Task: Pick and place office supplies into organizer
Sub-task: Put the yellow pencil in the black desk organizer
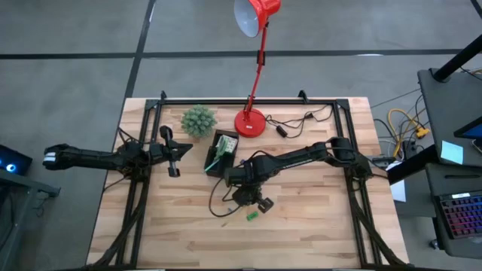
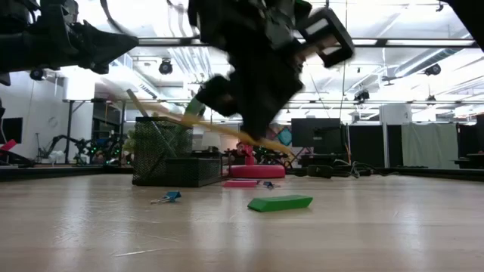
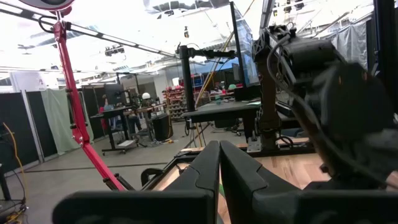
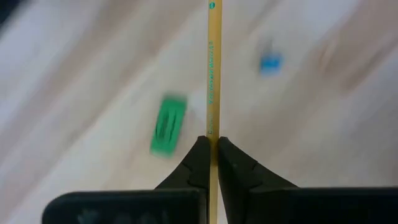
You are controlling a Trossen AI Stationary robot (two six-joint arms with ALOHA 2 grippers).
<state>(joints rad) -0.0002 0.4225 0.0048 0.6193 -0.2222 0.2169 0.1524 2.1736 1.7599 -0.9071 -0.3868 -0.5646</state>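
Above the middle of the wooden desk (image 1: 301, 226), the right gripper (image 4: 212, 144) is clenched on a yellow pencil (image 4: 213, 81), its two dark fingers pinching the thin shaft. The pencil is slim and straight, with green print along its side and a green tip. In the low view it hangs tilted over the boards, clear of the surface, with its far end slanting up toward the black organizer (image 2: 168, 160).

Beneath it on the desk lies a flat green eraser (image 2: 279, 202), block-shaped with blunt corners, and near that a small blue binder clip (image 2: 166, 197). The organizer is a dark mesh box with a lower tray in front; green-handled scissors (image 1: 219, 156) stand in it. It sits just in front of a red lamp (image 1: 251, 120) with a round base, and a spiky green plant (image 1: 198, 120) stands to the side of it.

The left gripper (image 3: 219, 163) hovers at the left of the desk, well apart from the organizer, fingers pressed together on nothing.

Bare planks stretch wide along the near edge.
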